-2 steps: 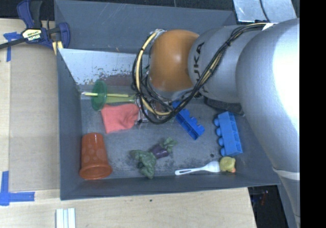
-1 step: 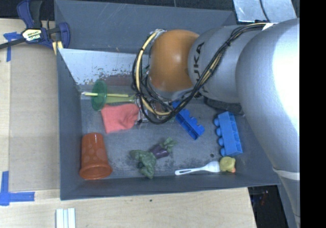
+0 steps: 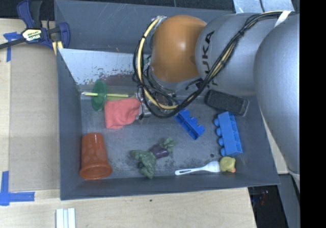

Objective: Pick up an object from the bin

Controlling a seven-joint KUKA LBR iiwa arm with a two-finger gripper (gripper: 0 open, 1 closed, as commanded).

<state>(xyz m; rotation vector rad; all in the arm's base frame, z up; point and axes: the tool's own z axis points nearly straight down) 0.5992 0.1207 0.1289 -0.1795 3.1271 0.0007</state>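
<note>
Pink cloth (image 3: 121,113) lies crumpled just left of the claw (image 3: 141,105), its right edge touching or nearly touching it. The orange cover (image 3: 175,48) on the wrist hides most of the claw, so I can't tell whether it's spread or pressed together. I see nothing pinched in it.

My read: the cloth is the nearest candidate, and I'm at the approach stage with no grip yet. To do it well I'd:
- shift left so the claw is over the thick fold, not the thin edge
- go low enough to gather fabric and stop before the bin (image 3: 69,135) floor
- keep off the green disc on its yellow stick (image 3: 99,95), up and left of the claw and touching the cloth's top edge, since it could snag and come along

Counts, left to right:
- 1 orange cup (image 3: 94,156), on its side, far down-left of the claw
- 1 green disc toy
- 1 pink cloth
- 2 toy vegetables (image 3: 150,156), below the claw: a green leafy one and a purple eggplant with a green top
- 1 white spoon (image 3: 197,171), down-right
- 2 blue bricks: small brick (image 3: 190,124) just right of the claw, large brick (image 3: 227,133) farther right
- 1 black block (image 3: 226,102), right
- 1 yellow lump (image 3: 227,165), at the spoon's right end
</note>
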